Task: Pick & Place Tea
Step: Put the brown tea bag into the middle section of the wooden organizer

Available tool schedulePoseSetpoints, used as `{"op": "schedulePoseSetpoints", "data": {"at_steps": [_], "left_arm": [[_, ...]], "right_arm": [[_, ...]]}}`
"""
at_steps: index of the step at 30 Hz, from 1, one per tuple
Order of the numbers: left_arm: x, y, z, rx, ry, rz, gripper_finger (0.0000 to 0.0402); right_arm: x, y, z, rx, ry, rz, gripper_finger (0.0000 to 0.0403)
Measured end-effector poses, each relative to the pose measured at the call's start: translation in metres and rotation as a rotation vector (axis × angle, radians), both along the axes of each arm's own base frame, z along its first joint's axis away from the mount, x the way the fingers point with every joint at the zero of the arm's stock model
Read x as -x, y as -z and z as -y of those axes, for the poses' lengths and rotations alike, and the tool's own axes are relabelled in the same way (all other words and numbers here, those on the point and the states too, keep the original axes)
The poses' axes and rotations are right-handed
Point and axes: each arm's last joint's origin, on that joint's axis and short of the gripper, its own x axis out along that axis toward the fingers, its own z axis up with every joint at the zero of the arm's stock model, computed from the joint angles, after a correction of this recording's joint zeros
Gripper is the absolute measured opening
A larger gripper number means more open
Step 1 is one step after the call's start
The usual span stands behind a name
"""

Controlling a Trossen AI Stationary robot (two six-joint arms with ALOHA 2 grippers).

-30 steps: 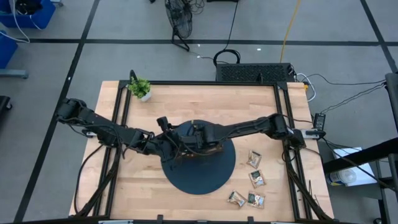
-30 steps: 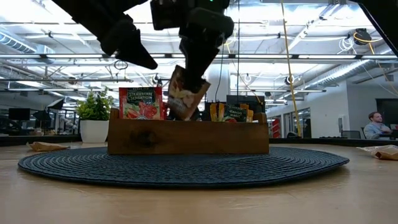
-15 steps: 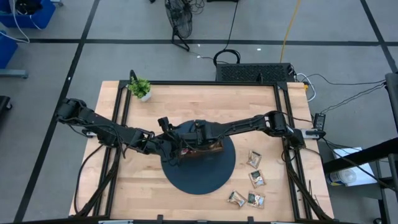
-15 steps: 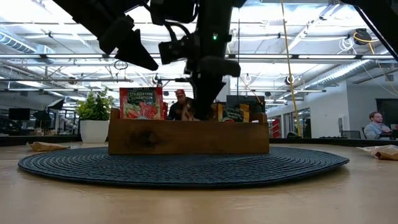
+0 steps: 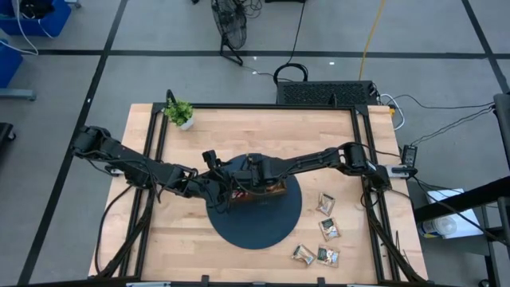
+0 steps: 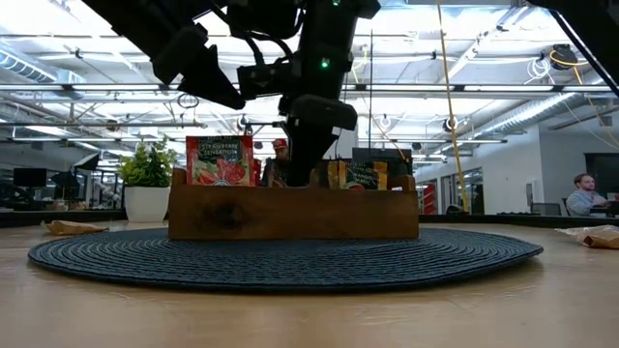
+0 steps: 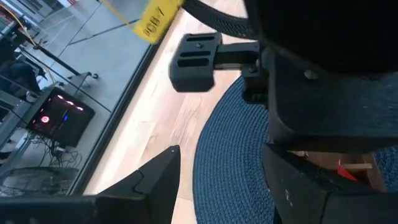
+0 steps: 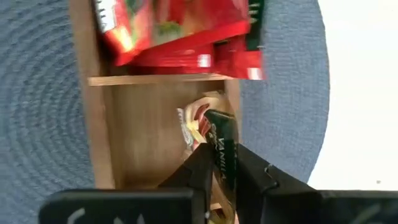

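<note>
Right hand (image 6: 308, 145) now down inside the wooden tray's (image 6: 290, 214) middle compartment; a second ago it hung above the tray with the beige-and-green sachet (image 8: 222, 163) tilted. Its fingers (image 8: 200, 171) flank the upright sachet; grip or release cannot be told. Left hand (image 6: 208, 82) unchanged, parted, empty, beside the tray. At least five sachets (image 5: 323, 231) lie on the bench (image 5: 263, 127).

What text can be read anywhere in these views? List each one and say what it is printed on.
"VANILLA": on the dark green sachet between the right gripper fingers, over the wooden tray.
"STRAWBERRY SENSATION": on the red sachet standing in the tray, low view; small, partly legible.
Yellow tag, left wrist view: lettering too blurred to read.
Loose sachets on the table: print too small.
</note>
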Motion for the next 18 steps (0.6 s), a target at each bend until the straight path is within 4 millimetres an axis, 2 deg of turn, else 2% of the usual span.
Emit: {"op": "schedulePoseSetpoints", "data": {"at_steps": [5,12,18], "left_arm": [[0.0,0.0,0.0,0.007,0.007,-0.002,0.0225],[0.0,0.0,0.0,0.007,0.007,0.0,0.0225],[-0.001,-0.001,0.001,0.006,0.014,0.007,0.0225]], "right_arm": [[0.0,-0.004,0.001,0.05,0.014,0.018,0.0068],[0.0,-0.019,0.001,0.039,0.03,0.094,0.0139],[0.011,-0.048,0.003,0.009,0.099,0.158,0.0171]]}}
